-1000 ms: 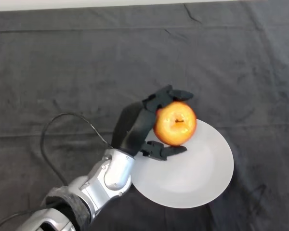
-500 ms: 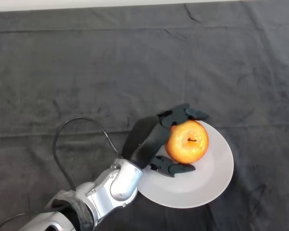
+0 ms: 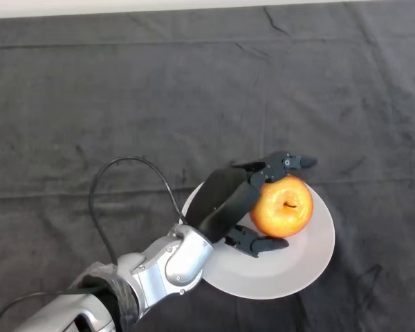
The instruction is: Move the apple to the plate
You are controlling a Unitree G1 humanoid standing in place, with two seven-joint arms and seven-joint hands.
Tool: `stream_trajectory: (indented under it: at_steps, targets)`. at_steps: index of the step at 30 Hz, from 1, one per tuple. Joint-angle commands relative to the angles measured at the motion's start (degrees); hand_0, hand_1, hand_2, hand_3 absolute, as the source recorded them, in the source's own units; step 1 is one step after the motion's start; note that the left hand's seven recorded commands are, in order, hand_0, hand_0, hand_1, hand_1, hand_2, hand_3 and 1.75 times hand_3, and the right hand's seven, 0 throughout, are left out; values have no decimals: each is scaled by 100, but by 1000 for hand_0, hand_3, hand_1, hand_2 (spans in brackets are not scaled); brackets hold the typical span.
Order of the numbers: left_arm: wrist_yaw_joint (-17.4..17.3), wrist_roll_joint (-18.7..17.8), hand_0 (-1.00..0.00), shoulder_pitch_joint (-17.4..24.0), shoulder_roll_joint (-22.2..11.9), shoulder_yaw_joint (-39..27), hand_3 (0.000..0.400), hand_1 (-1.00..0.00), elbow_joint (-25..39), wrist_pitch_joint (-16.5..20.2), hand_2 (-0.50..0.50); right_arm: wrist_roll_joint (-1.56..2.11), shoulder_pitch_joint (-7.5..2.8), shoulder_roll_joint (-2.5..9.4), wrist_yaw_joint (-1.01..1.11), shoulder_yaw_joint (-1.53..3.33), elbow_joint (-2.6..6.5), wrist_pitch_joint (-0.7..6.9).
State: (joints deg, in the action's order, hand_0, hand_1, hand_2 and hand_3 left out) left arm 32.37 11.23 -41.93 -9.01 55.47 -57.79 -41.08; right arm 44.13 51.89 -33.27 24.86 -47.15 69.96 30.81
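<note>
The apple (image 3: pixel 282 206), orange-yellow with its stem pit facing up, is over the upper right part of the white plate (image 3: pixel 301 259). My left hand (image 3: pixel 225 200) reaches in from the lower left and is over the plate's left part. Its fingers (image 3: pixel 285 164) curl over the apple's far side and its thumb (image 3: pixel 259 243) lies against the near side, but the hand is opening around the apple. I cannot tell whether the apple rests on the plate or hangs just above it.
The plate lies on the dark cloth (image 3: pixel 124 104) that covers the whole table. A pale strip (image 3: pixel 124 5) runs along the table's far edge.
My hand has carried the apple right and down, from the plate's upper left rim to over its upper right part. The fingers stand a little straighter now.
</note>
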Motion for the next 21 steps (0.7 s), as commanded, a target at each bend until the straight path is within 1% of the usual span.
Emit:
stream_trajectory:
  at_steps: [1, 16, 21]
  targets:
    - [-117, 258, 0, -174, -130, 240, 0, 0, -409, 108, 0, 56, -187, -116, 7, -29, 69, -26]
    - [-15, 377, 0, -288, -164, 217, 0, 0, -597, 100, 0, 55, -181, -123, 13, -32, 82, -28]
    - [29, 393, 0, -333, -249, 124, 0, 0, -656, 21, 0, 54, -180, -123, 15, -32, 84, -30]
